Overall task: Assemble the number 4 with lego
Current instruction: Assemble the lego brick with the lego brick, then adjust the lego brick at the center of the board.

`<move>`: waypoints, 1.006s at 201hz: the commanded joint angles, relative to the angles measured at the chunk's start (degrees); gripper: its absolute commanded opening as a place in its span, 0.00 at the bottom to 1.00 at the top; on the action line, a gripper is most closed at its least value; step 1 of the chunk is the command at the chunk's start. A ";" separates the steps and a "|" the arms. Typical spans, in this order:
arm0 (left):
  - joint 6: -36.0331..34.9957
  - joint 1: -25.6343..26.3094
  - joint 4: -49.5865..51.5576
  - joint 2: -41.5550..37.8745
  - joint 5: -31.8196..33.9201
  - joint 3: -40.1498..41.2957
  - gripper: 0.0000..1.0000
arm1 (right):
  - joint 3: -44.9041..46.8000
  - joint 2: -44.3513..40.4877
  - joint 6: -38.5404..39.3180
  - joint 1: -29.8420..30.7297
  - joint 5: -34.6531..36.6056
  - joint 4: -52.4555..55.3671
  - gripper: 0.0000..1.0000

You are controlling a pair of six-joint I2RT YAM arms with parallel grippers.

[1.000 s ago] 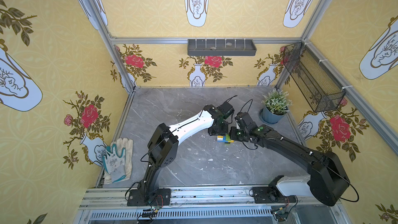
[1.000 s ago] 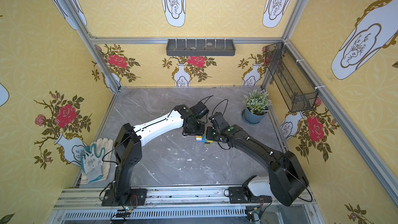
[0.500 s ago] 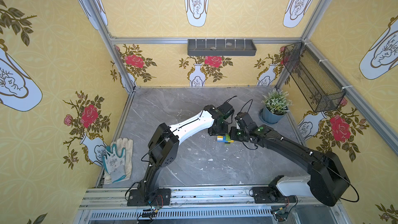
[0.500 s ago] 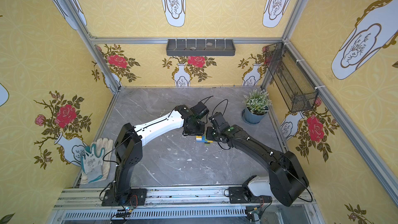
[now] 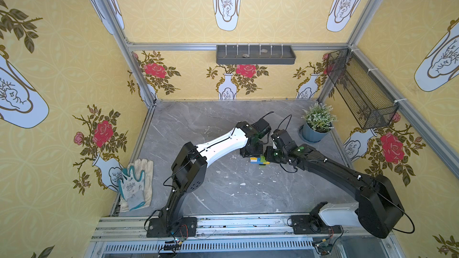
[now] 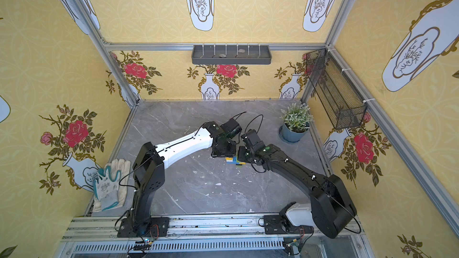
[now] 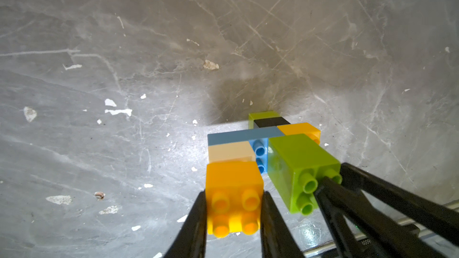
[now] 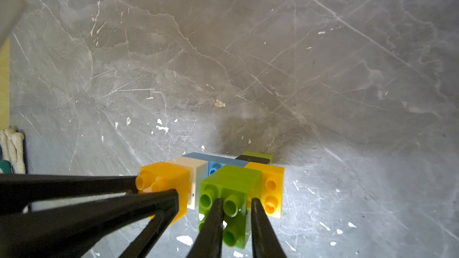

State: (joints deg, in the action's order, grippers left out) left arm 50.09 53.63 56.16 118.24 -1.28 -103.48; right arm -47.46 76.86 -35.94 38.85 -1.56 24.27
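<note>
The number 4 (image 5: 258, 161) (image 6: 234, 161) is a small joined cluster of lego standing on the grey marble floor, between the two gripper heads in both top views. In the left wrist view my left gripper (image 7: 234, 194) is shut on the cluster's near yellow brick (image 7: 233, 177), which joins a white brick (image 7: 231, 151) and the blue brick (image 7: 238, 136). In the right wrist view my right gripper (image 8: 237, 202) is shut on the stud end of a lime green brick (image 8: 231, 179), beside the other yellow brick (image 8: 272, 182). A second green brick (image 8: 258, 156) sits at the far end.
A potted plant (image 5: 316, 125) stands at the back right, close behind the right arm. A pair of work gloves (image 5: 135, 184) lies at the left edge of the floor. A wire basket (image 5: 360, 90) and a grey shelf tray (image 5: 255, 54) hang on the walls.
</note>
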 commanded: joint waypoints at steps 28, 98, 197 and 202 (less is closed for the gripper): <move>0.20 0.22 2.95 3.01 0.75 -1.74 0.05 | 1.27 0.66 0.97 0.02 1.57 15.98 0.22; -0.51 0.42 4.03 4.14 0.40 -3.07 0.28 | 1.36 0.31 1.12 0.17 1.51 15.85 0.22; -3.75 -1.56 5.59 -3.08 7.12 -6.78 0.70 | -0.53 -0.66 1.64 0.21 2.33 16.91 0.29; -3.85 -1.79 4.95 -4.29 7.28 -5.73 0.70 | -1.18 -0.59 1.63 0.14 2.56 17.32 0.30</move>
State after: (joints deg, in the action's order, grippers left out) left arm 47.59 52.86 61.76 117.49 3.68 -112.25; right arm -47.88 75.77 -35.86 39.00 -1.15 25.43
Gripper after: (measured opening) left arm 0.701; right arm 0.277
